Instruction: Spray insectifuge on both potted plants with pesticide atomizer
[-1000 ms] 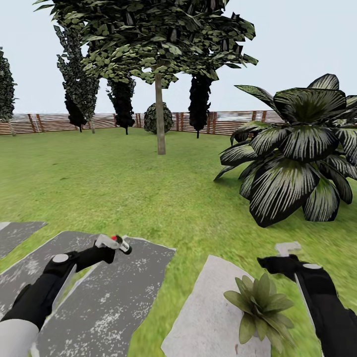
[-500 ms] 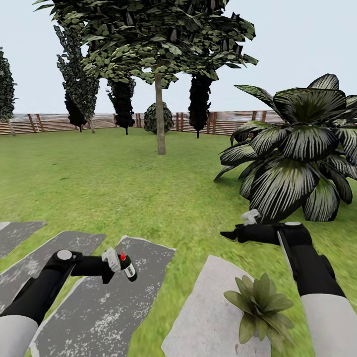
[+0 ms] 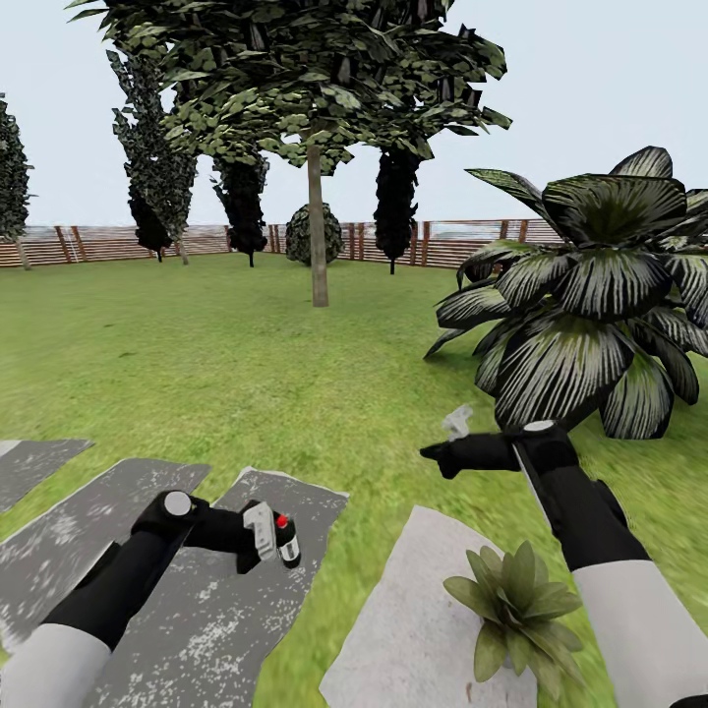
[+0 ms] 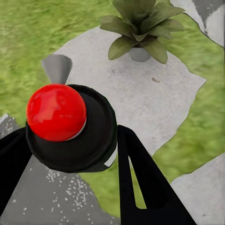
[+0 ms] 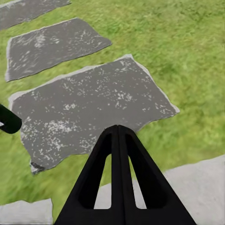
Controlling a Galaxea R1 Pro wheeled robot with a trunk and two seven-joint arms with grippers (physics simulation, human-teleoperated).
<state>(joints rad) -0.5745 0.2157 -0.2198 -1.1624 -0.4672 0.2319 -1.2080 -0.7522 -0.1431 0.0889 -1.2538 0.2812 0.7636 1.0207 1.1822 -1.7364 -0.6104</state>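
Its black body showing around the red cap, the pesticide atomizer [image 4: 70, 126] sits pinched in the left gripper [image 3: 264, 536], nozzle toward the potted plant [image 4: 138, 26]; the right gripper [image 5: 118, 140] is pressed together.

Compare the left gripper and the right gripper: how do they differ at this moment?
The left gripper is shut on the atomizer, a dark bottle with a red top; the right gripper is shut and holds nothing. The left gripper hangs over a dark paving slab, lower than the right gripper, which is over the grass. Both are black.

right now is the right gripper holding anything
No: in the right wrist view the right gripper has its jaws pressed together with nothing between them, over a grey paving slab.
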